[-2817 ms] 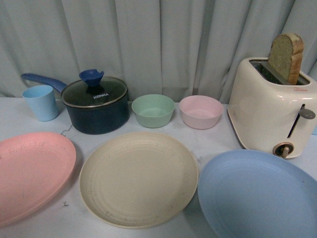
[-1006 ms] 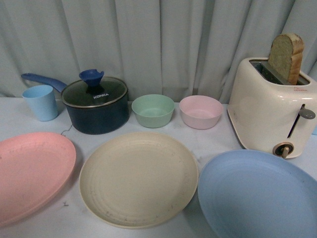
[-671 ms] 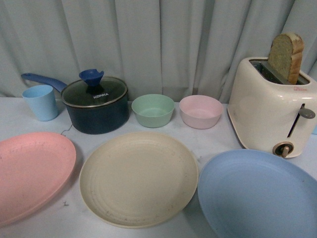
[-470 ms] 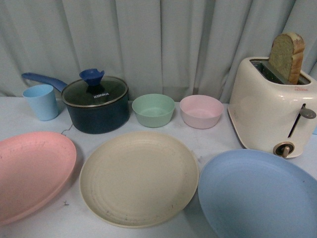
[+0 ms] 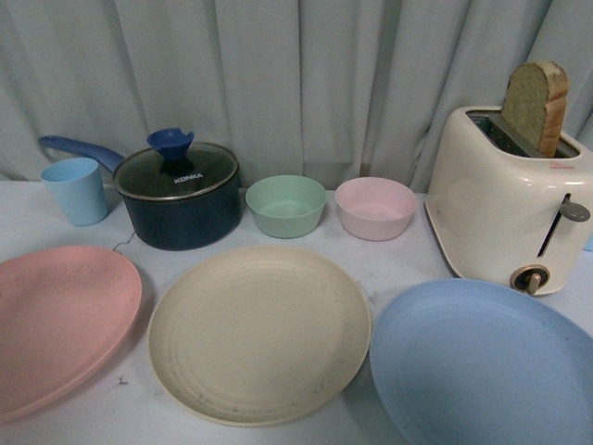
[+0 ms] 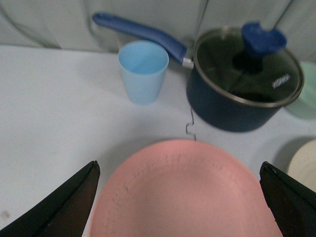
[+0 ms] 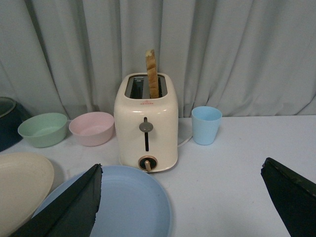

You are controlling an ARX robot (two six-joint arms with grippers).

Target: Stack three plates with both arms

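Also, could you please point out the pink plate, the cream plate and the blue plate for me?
pink plate (image 6: 182, 192), left wrist view, on its flat middle.
cream plate (image 5: 259, 334), front view, on its ridged middle.
blue plate (image 5: 482, 366), front view, on its flat middle.

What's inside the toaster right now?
One bread slice stands in a slot of the toaster, its top sticking out. Its lower part is hidden inside.

Plates (image 5: 259, 334) in a row before bowls (image 5: 285, 206)
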